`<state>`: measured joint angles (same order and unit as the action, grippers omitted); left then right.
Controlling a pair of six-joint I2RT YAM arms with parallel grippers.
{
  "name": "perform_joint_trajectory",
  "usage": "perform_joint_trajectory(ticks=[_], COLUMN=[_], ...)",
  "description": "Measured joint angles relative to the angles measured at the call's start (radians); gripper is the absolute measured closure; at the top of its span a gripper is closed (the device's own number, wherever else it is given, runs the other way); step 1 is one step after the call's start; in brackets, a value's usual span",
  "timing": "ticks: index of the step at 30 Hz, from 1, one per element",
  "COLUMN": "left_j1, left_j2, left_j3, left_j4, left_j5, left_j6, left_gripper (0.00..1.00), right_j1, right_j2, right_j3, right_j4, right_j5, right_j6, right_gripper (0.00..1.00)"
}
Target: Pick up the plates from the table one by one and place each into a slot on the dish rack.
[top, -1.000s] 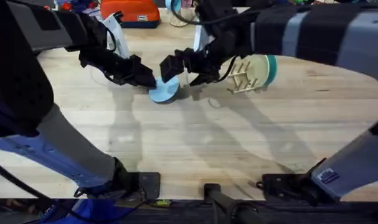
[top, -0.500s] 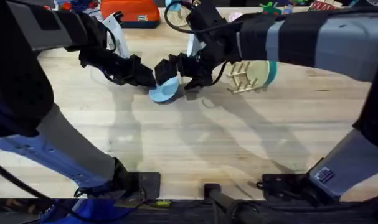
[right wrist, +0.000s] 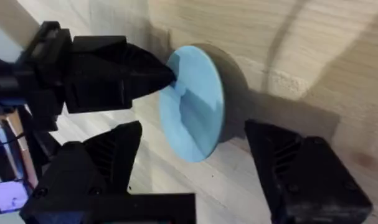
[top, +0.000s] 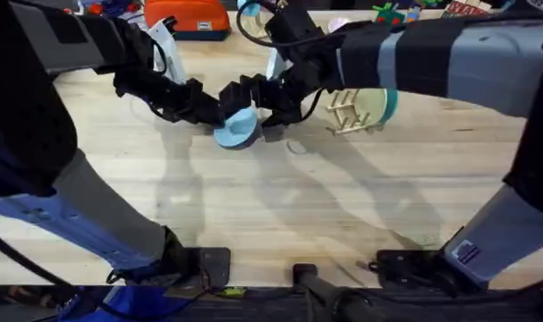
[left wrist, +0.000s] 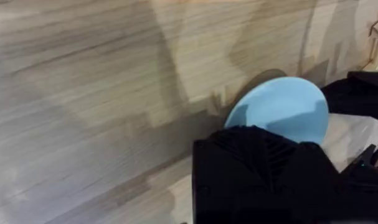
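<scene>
Light blue plate (top: 236, 127): we find it tilted on edge on the table (top: 280, 215), left of the dish rack (top: 347, 112).
Left gripper (top: 219, 114): we see its fingers pinching the plate's rim.
Right gripper (right wrist: 195, 155): we note fingers spread wide, straddling the plate, not touching.
Rack contents: cream and teal plates (top: 378, 100) slotted.

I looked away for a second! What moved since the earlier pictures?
The right gripper slid closer to the light blue plate, its fingers now open on either side of it. The left gripper kept pinching the plate's rim, holding it tilted up. The dish rack and its two plates stayed put.
</scene>
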<state>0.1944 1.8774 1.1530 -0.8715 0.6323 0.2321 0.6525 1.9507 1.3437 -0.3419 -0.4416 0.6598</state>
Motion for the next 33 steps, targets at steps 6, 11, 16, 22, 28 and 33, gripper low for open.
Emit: perform_joint_trajectory(ticks=[6,11,16,22,28,33], left_j1=[0.000,0.000,0.000,0.005,0.005,0.005], left_j2=[0.000,0.000,0.000,0.000,0.000,-0.001], left_j3=[0.000,0.000,0.000,0.006,0.006,0.011], left_j4=[0.000,0.000,-0.001,-0.003,-0.007,-0.017], left_j5=[0.000,0.000,-0.001,0.001,0.001,-0.002], left_j6=[0.000,0.000,0.000,0.000,0.000,0.000], left_gripper=[0.960,0.960,0.960,0.960,0.960,0.960], right_j1=[0.000,-0.001,0.001,-0.003,-0.006,-0.015], right_j2=[0.033,0.054,0.069,0.055,0.055,0.061], right_j3=[0.000,0.005,0.005,0.019,0.019,0.019], right_j4=[0.038,0.053,0.049,0.061,0.061,0.068], right_j5=[0.000,0.000,-0.009,-0.031,-0.072,-0.116], right_j6=[0.043,0.084,0.109,0.119,0.113,0.040], right_gripper=[0.044,0.328,0.879,0.967,0.974,0.973])
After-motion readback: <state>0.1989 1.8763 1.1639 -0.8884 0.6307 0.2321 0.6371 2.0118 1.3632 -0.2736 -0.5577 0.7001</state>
